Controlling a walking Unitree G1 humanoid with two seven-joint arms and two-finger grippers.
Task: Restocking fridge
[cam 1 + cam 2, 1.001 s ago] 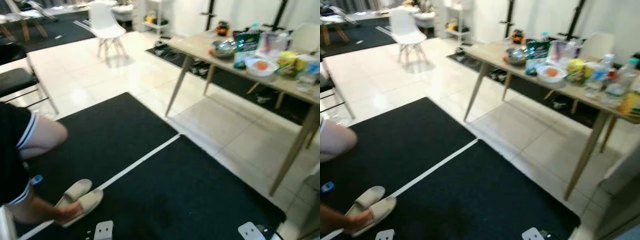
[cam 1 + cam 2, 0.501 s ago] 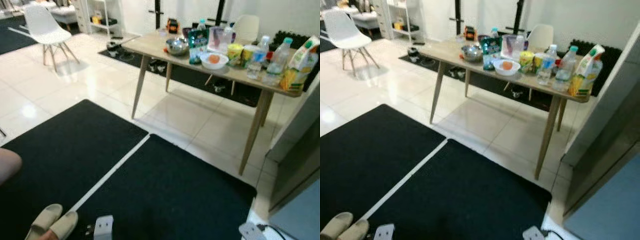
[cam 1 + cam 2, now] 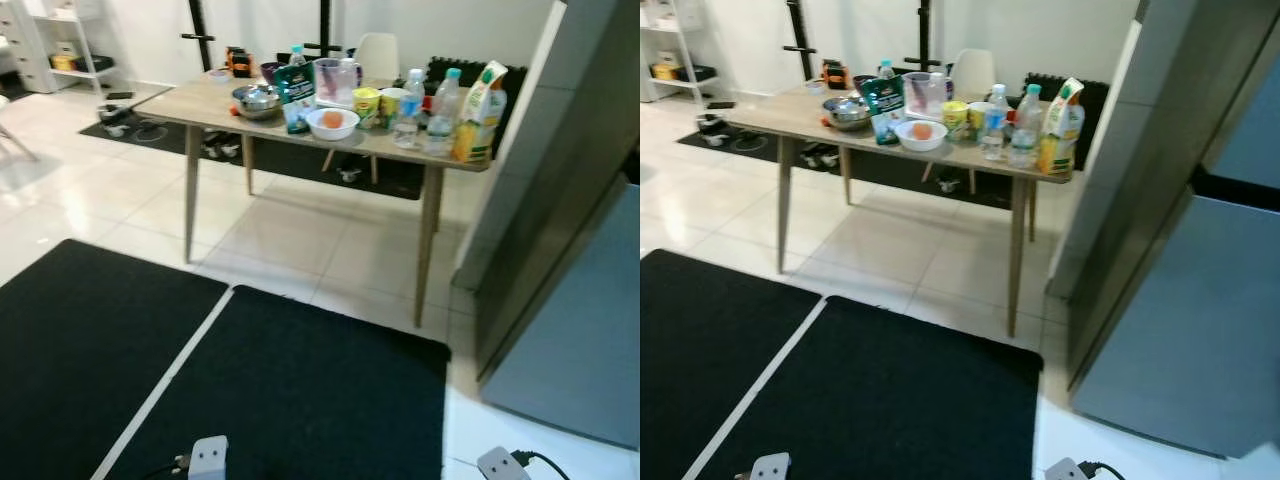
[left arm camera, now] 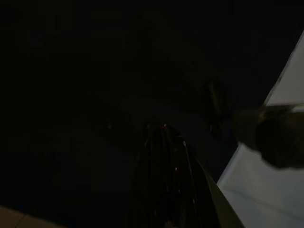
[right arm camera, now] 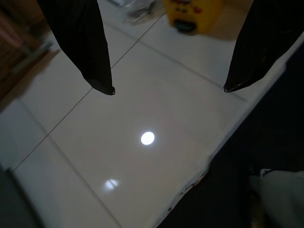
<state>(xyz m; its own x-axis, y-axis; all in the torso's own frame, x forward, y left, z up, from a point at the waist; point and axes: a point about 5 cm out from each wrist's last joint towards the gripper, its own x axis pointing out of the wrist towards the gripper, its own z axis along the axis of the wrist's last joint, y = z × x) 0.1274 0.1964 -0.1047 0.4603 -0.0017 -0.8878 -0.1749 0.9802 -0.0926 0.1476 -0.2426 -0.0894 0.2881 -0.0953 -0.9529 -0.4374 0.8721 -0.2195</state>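
1. The tall grey metal fridge [image 3: 1200, 230] stands upright at the robot's right, its long axis vertical and its closed front facing the dark floor mats; a dark horizontal seam divides an upper door from a lower one.
2. A light wooden counter [image 3: 200, 103] on four slanted legs stands just beside the fridge, to its left, over pale glossy floor tiles [image 3: 300, 235].
3. The items to be stocked are grouped on the counter: a yellow-and-white juice carton [image 3: 478, 112] upright at the end nearest the fridge, two clear plastic water bottles [image 3: 440, 98] beside it, a yellow tub [image 3: 367, 106], a white bowl holding something orange [image 3: 332, 123], a dark green snack bag [image 3: 297, 97] upright, and a steel mixing bowl [image 3: 257, 100].
4. A white chair [image 3: 377, 55] stands behind the counter, by the wall.
5. Two black floor mats [image 3: 290, 390], parted by a white strip, lie between the robot and the counter.
6. The right gripper [image 5: 168, 89] hangs low over the pale tiles at the mat's edge, fingers spread wide and holding nothing, well apart from the counter items and the fridge.
7. The left gripper [image 4: 166, 137] appears in a very dark wrist view; whether it is spread or closed cannot be told.
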